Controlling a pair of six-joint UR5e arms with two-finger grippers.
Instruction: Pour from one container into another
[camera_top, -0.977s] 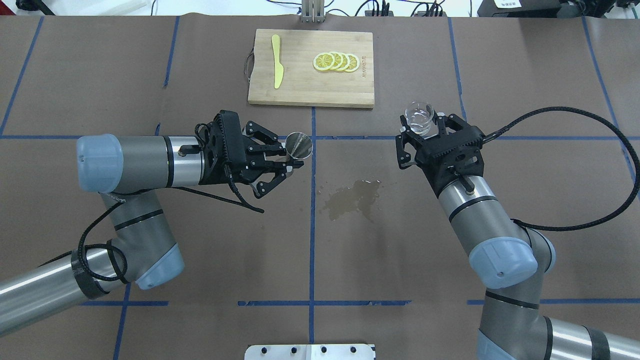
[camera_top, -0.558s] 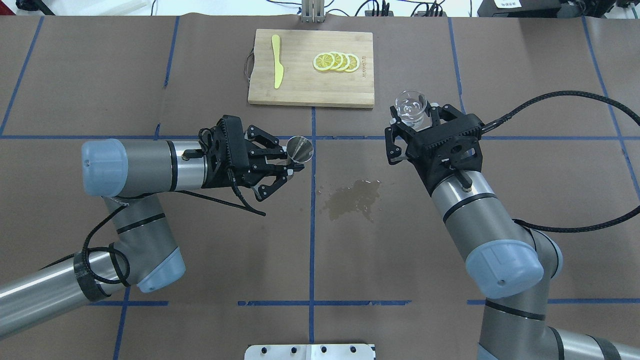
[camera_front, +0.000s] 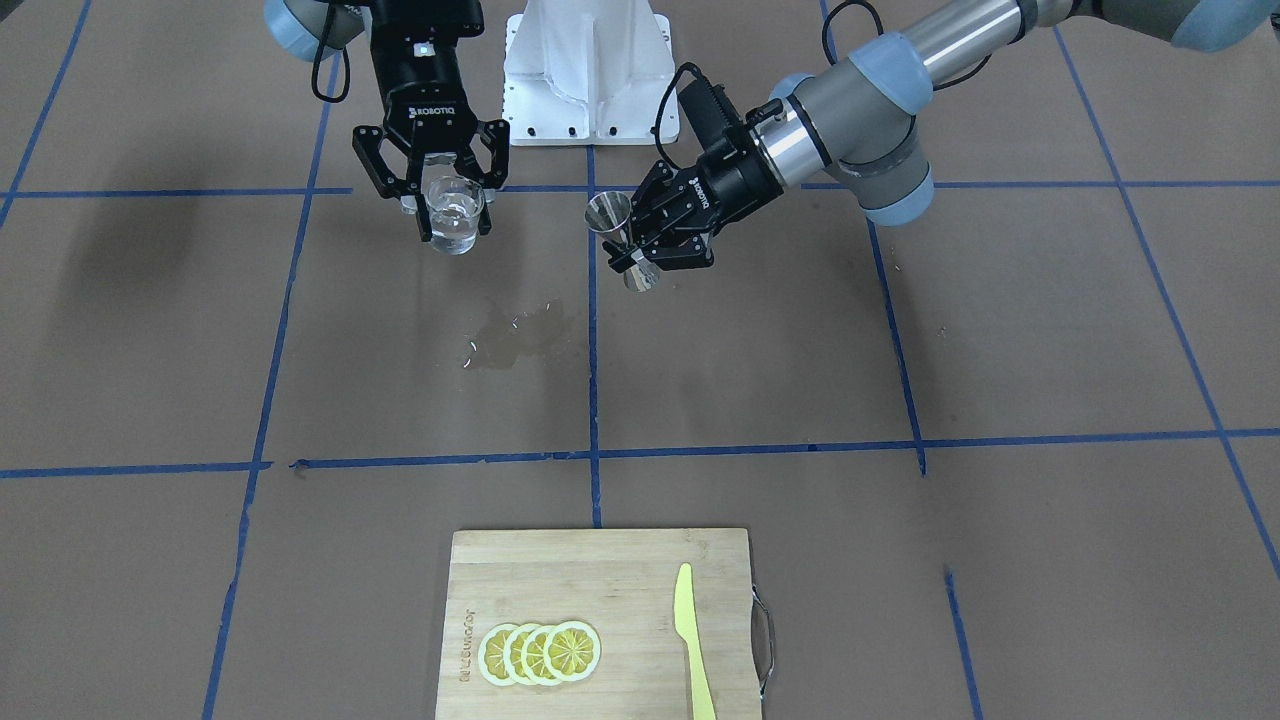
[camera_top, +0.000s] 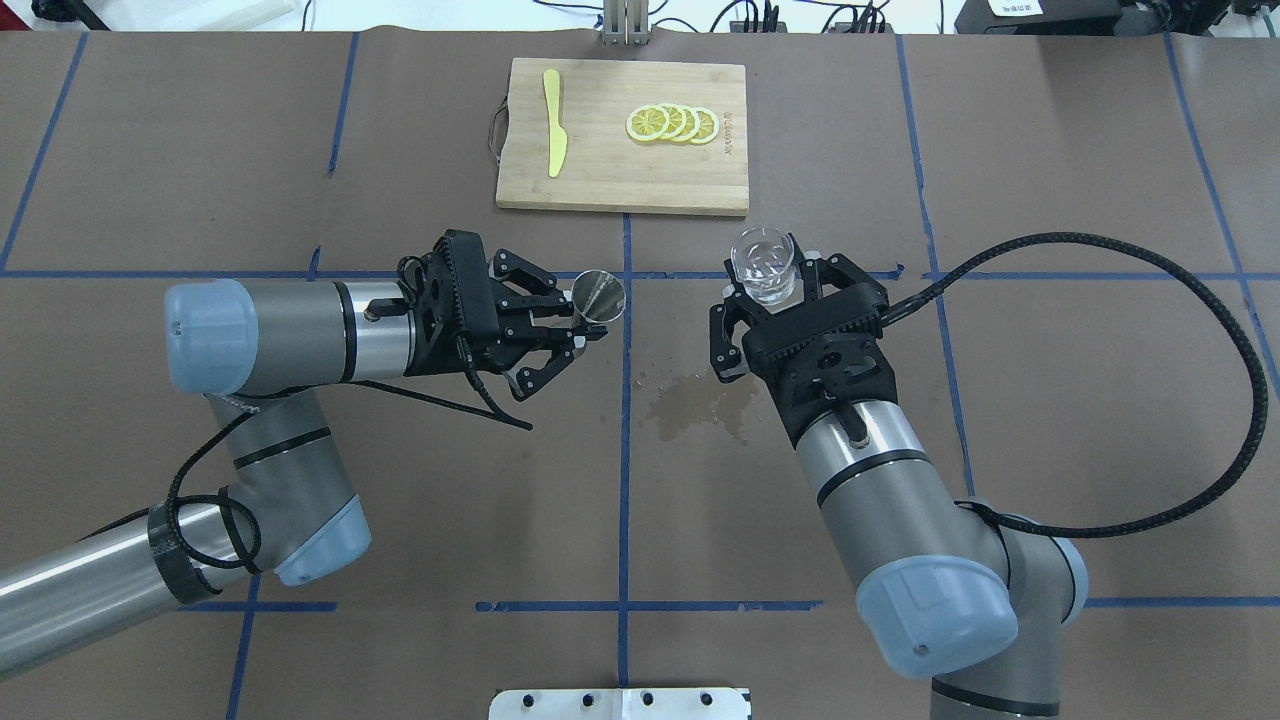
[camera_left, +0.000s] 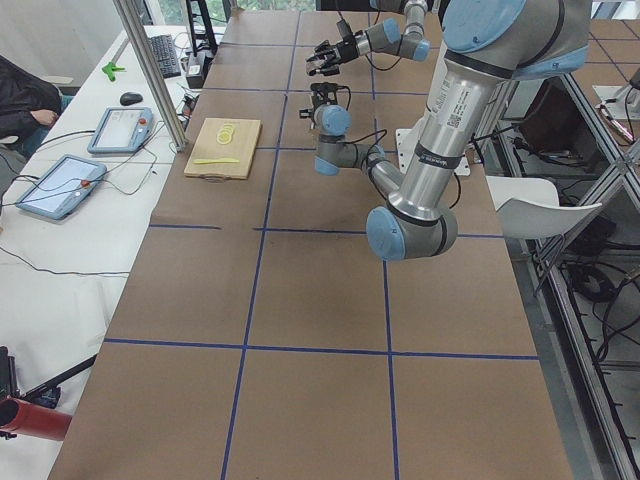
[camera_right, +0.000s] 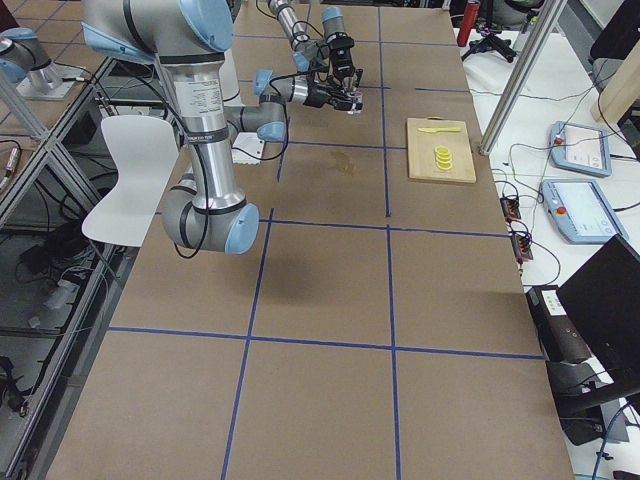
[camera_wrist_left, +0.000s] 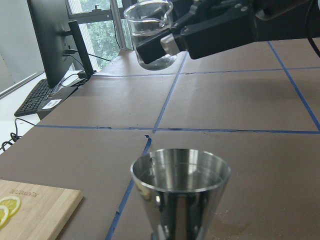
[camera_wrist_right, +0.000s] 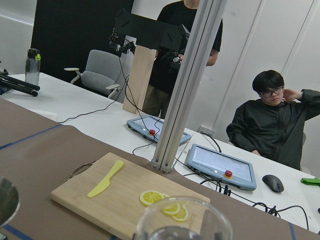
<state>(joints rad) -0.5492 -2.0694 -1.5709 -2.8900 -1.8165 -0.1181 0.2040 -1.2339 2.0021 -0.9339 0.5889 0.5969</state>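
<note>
Brown tabletop, vessels airborne.
Glass beaker clamped in right pincer, jigger in left pincer, apart mid-frame; early tilt likely spills short.

Cutting board, lemon slices and yellow knife on it, wet patch, perhaps water

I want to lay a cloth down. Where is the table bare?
Bare: both far corners beside the cutting board, and the strip between wet patch and base plate. Crowded: the middle, around beaker and jigger.
</note>
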